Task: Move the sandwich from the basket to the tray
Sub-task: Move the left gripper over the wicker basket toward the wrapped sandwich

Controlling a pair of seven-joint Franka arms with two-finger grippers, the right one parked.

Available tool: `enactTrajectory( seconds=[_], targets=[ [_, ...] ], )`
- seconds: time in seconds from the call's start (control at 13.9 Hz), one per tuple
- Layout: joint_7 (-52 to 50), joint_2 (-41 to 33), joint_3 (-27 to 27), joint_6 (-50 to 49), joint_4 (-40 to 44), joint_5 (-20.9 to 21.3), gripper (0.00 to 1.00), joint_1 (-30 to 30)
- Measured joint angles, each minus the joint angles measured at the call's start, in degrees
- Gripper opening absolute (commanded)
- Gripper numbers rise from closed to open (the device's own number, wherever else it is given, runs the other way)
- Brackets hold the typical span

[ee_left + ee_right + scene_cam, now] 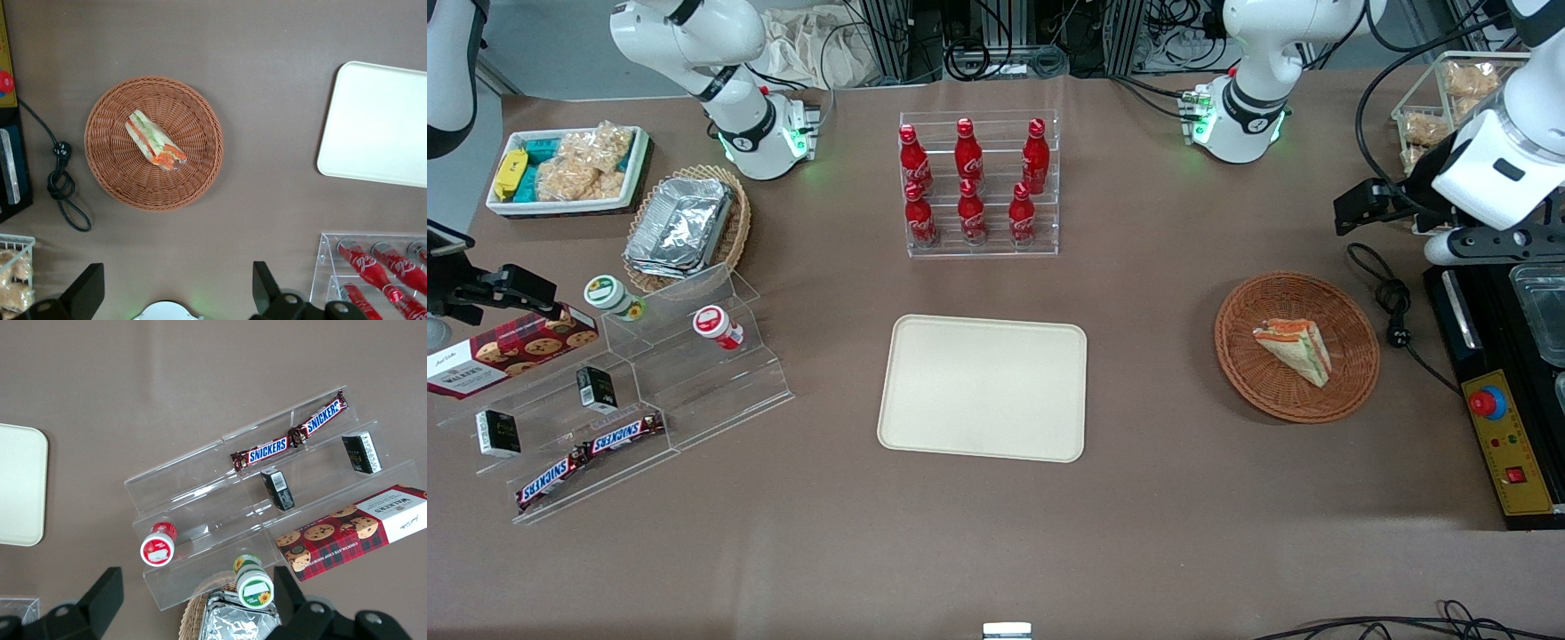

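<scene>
The sandwich point(1294, 349), a pale triangular wedge with green, orange and red layers, lies in the round reddish-brown wicker basket point(1245, 356). Both also show in the left wrist view, the sandwich point(155, 141) in the middle of the basket point(107, 167). The cream-beige tray point(983, 388) lies flat and bare on the table, beside the basket toward the parked arm's end; it also shows in the left wrist view point(380, 123). My left gripper point(1494, 242) hangs high above the table, off to the side of the basket at the working arm's end. In the left wrist view the gripper point(177, 285) is open and holds nothing.
A clear rack of red cola bottles point(971, 182) stands farther from the front camera than the tray. A black control box point(1507, 444) and a black cable with plug point(1396, 324) lie beside the basket. A clear stepped display with snacks point(631, 400) stands toward the parked arm's end.
</scene>
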Motion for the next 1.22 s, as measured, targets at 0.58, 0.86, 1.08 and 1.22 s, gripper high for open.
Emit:
enactTrajectory(
  seconds=[0.58, 0.86, 1.08, 1.22],
  targets=[
    [-18.42, 0.64, 0.79, 0.04, -2.71, -1.51, 1.00, 1.66],
    [-22.92, 0.68, 1.12, 3.71, -7.06, -1.50, 1.00, 3.56],
    [-26.82, 0.58, 1.19, 10.05, -12.79, -1.18, 1.00, 4.11],
    [-28.72, 0.52, 1.15, 14.62, -17.51, 0.17, 1.00, 4.11]
  ],
)
